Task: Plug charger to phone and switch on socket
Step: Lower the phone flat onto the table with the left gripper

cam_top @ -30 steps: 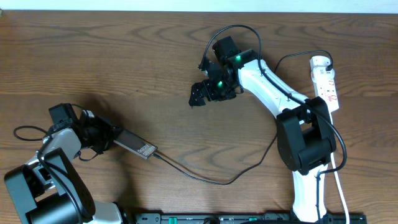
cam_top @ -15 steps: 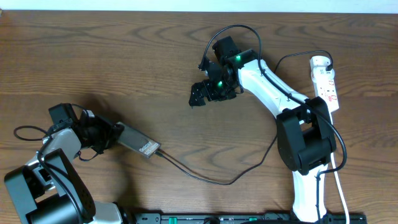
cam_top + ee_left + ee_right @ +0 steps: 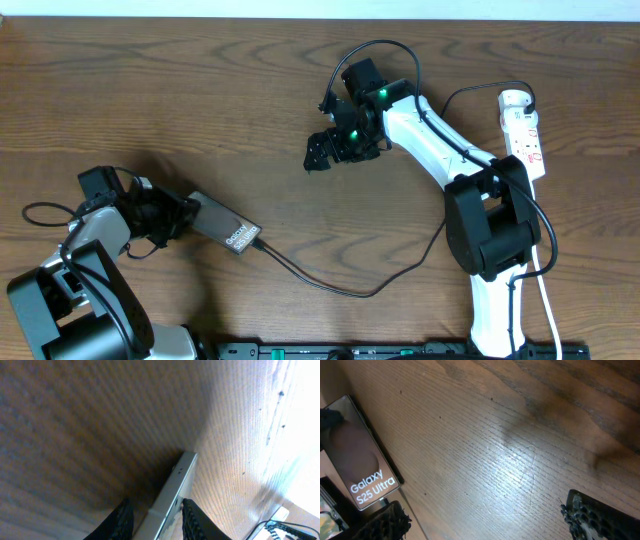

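One phone (image 3: 226,229) lies at the left of the desk (image 3: 200,100), face up, its long axis slanting toward the near right. The left gripper (image 3: 186,216) has its jaws opening around the phone's left end. The left wrist view shows the slab's pale edge (image 3: 172,492) loose between the two dark fingers (image 3: 123,519). Whether the phone rests flat on the wood or is raised a little cannot be told.

One charger (image 3: 335,289) is in view, a thin black cable. Its tip meets the phone's lower-right short end, and from there it sags toward the near edge, then climbs to the right behind the right arm. A black stretch also arcs to a dark plug at the far end of the one socket (image 3: 526,131). This is a white strip with red marks, lying along the right edge of the desk with its white cord trailing toward the near side.

The right gripper (image 3: 320,156) hangs over the middle of the desk, well apart from phone, cable and socket. Its jaws are released, spread wide and holding nothing. Its wrist camera sees bare wood between the two fingertips (image 3: 390,521), and at the left the phone (image 3: 361,457) with its white "Galaxy S25 Ultra" lettering.
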Controlling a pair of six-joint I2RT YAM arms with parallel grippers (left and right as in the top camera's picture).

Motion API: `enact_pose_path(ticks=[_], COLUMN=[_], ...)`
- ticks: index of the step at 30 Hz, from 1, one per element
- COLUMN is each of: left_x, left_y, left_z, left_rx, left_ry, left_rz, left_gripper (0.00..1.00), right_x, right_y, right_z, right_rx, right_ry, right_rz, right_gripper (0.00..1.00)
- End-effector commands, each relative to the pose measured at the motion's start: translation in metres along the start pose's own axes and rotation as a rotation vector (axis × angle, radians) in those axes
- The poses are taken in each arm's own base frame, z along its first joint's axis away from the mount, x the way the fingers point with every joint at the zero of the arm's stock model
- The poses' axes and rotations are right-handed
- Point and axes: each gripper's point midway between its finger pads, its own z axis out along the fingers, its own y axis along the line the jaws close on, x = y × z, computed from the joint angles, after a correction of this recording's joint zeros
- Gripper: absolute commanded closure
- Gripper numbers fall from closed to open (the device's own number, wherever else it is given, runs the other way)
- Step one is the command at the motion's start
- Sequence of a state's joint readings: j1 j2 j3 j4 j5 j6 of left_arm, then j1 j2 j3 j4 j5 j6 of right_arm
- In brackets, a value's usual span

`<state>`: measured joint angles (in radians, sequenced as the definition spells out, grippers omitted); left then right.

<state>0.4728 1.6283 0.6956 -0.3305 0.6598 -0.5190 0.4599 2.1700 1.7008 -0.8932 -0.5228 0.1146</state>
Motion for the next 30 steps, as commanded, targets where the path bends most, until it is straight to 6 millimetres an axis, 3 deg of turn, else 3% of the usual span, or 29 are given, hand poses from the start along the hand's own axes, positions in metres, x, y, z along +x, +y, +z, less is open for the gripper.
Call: enact_pose_path(ticks=[1,8,14,30], left_x=[0.011,0.011,0.014,0.021], left_y=[0.028,0.029,0.05,0.054], left_z=[0.007,0.007,0.003,0.002], left_rx=[-0.105,-0.113,-0.219,-0.24], left_ry=[0.02,0.019,0.014,0.035], left_rz=[-0.034,-0.036,-0.061,-0.078], left_gripper=[0.69,0.68,0.67,0.63], right_x=[-0.004,-0.004,-0.004,-0.004], right_y=[0.001,0.001,0.001,0.001], right_z=[-0.003,-0.003,-0.003,-0.003], right_rx=[-0.004,-0.004,-0.004,-0.004], right_ry=[-0.012,-0.012,-0.012,-0.012], right_rz=[0.005,0.005,0.005,0.005], right_gripper=[0.01,0.01,0.01,0.01])
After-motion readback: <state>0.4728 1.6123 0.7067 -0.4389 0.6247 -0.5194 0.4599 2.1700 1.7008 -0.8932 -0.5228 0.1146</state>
